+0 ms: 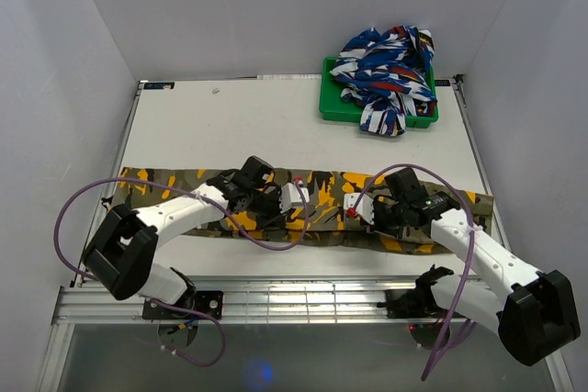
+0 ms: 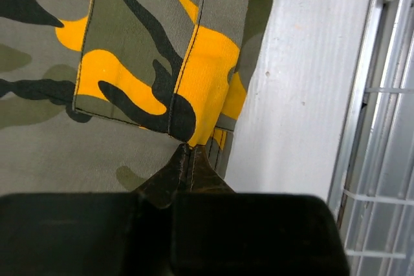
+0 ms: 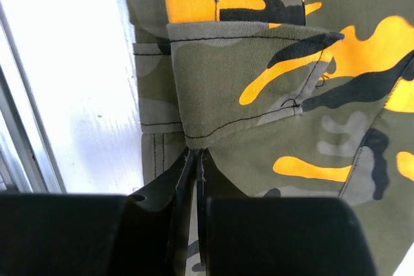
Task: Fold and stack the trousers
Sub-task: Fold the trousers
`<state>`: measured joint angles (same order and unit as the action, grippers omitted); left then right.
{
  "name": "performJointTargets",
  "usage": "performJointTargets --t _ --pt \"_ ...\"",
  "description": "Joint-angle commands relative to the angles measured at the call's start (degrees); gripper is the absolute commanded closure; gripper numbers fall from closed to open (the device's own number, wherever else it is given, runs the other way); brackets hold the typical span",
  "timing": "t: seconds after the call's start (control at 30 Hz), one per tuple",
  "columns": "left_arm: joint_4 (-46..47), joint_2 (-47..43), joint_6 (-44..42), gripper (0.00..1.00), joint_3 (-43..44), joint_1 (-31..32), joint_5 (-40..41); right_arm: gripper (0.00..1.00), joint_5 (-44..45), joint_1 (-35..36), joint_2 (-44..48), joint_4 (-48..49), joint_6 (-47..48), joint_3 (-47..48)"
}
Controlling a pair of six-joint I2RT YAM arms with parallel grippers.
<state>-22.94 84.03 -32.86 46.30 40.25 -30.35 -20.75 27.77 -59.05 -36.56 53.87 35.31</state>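
The trousers (image 1: 165, 188) lie in a long strip along the desk's (image 1: 276, 126) near side. My left pincer (image 2: 189, 154) and right pincer (image 3: 196, 158) each pinch their near edge; I'd best lift both evenly, keeping the cloth taut

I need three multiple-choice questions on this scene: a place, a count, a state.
1. The green tray stands: A far right; B near left; C centre.
2. Tools gripping the trousers: A none; B one; C two.
3. The trousers lie: A spread flat; B rolled up; C in the tray.
Key: 1A, it sits at the far right corner. 2C, left tool and right tool each pinch the cloth edge. 3A, one flat strip across the table.
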Motion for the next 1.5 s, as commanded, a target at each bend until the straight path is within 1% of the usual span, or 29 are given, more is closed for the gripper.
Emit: performJointTargets --t 0.0,0.03,0.17,0.3,0.37,0.47,0.5,0.57,0.6,0.63,0.67,0.7,0.73,0.77,0.8,0.83,0.87,0.93,0.97,1.0,1.03,1.07,1.13,1.17,1.2,1.27,1.3,1.37,1.47 --pt "-8.4 -5.5 -1.8 1.0 2.3 0.3 -3.6 0.92 -3.7 0.2 2.8 -5.4 2.8 2.0" --pt "-10.0 -5.6 -2.3 1.0 2.0 0.3 -3.8 0.92 -3.9 0.2 2.9 -6.0 3.4 1.3" --pt "-10.8 -4.3 -4.1 1.0 -0.7 0.4 -4.4 0.92 -4.5 0.5 0.5 -5.4 5.0 -1.7" --pt "-10.6 3.1 -5.4 1.0 -1.7 0.4 -4.5 0.92 -3.1 1.0 -6.1 -1.1 5.7 -4.0" --pt "-9.5 5.6 -5.5 1.0 -1.2 0.4 -3.3 0.92 -2.9 1.1 -8.4 -0.7 6.3 -3.7" --pt "-9.1 7.9 -6.4 0.91 -1.0 0.4 -2.3 0.9 -3.2 1.3 -11.1 -3.2 8.1 -1.2" --pt "-9.4 7.6 -6.7 0.78 -1.0 0.4 -2.3 0.8 -3.3 1.2 -10.7 -5.4 8.5 -0.6" --pt "-10.5 4.6 -6.7 0.59 -1.0 0.4 -3.0 0.64 -4.2 1.2 -8.7 -7.9 8.7 1.9" --pt "-11.1 2.7 -6.5 0.49 -0.9 0.4 -3.3 0.48 -4.6 1.2 -5.9 -10.1 8.2 2.9" --pt "-11.4 -2.1 -6.0 0.45 -0.3 0.4 -3.4 0.42 -5.6 1.2 -4.3 -10.5 7.2 4.2" --pt "-11.6 -4.6 -4.9 0.27 0.0 0.3 -3.1 0.38 -6.0 1.1 -1.5 -10.5 4.5 7.1" --pt "-11.4 -7.1 -4.1 0.2 0.4 0.3 -2.8 0.31 -6.3 1.0 -0.6 -10.4 2.8 8.8" --pt "-9.7 -9.3 -3.1 0.1 0.9 0.2 -2.0 0.3 -7.2 0.7 -0.1 -10.2 1.3 10.5" --pt "-8.4 -12.5 -0.1 0.04 1.9 -0.3 0.3 0.29 -7.7 -0.3 -0.7 -10.0 -1.0 14.0" --pt "-6.8 -13.4 1.9 0.02 2.6 -0.3 2.0 0.28 -8.2 -1.1 -1.8 -9.9 -2.4 15.8" --pt "-2.7 -13.8 3.9 0.02 3.0 -0.4 3.9 0.28 -8.9 -2.1 -3.3 -9.3 -3.7 17.5" --pt "0.6 -13.9 6.0 0.02 3.2 -0.6 6.0 0.28 -10.9 -5.0 -5.1 -9.1 -4.7 19.2" --pt "2.7 -10.3 9.9 0.02 5.8 -0.6 8.6 0.28 -13.4 -8.8 -12.4 -8.9 -6.6 24.0" --pt "2.7 -8.5 10.4 0.04 7.3 -0.6 8.6 0.28 -15.1 -12.0 -15.0 -8.9 -6.8 25.7" --pt "2.7 -4.5 11.1 0.06 10.4 -0.9 8.4 0.29 -15.3 -13.3 -20.5 -9.0 -7.1 29.2" --pt "2.7 -2.6 13.3 0.06 12.0 -1.2 7.9 0.3 -15.2 -14.1 -23.4 -9.0 -6.6 30.9" --pt "2.7 -0.7 14.6 0.06 13.6 -1.9 6.7 0.31 -15.1 -15.9 -28.2 -8.9 -6.1 32.7" --pt "4.0 3.0 17.6 0.04 17.3 -6.4 2.2 0.35 -14.8 -16.8 -32.5 -9.0 -4.8 37.4" --pt "4.7 4.0 21.1 0.02 18.3 -8.8 -5.0 0.36 -14.9 -17.1 -36.0 -9.1 -4.4 38.8" --pt "5.2 5.3 22.7 0.02 19.4 -12.5 -8.7 0.37 -14.8 -17.1 -37.5 -8.8 -3.8 39.9" --pt "6.3 9.6 27.6 0.02 22.9 -15.5 -14.7 0.38 -15.1 -17.1 -41.6 -8.3 -3.2 42.4" --pt "6.2 11.1 28.3 0.02 24.3 -17.6 -16.8 0.39 -15.3 -17.1 -43.0 -8.3 -3.2 43.1" --pt "5.9 15.1 30.6 0.02 28.0 -18.8 -18.2 0.39 -15.9 -16.8 -46.5 -8.4 -2.6 44.3" --pt "7.4 18.2 32.2 0.02 30.6 -19.5 -16.8 0.42 -16.0 -15.7 -48.5 -8.8 -0.1 42.6"
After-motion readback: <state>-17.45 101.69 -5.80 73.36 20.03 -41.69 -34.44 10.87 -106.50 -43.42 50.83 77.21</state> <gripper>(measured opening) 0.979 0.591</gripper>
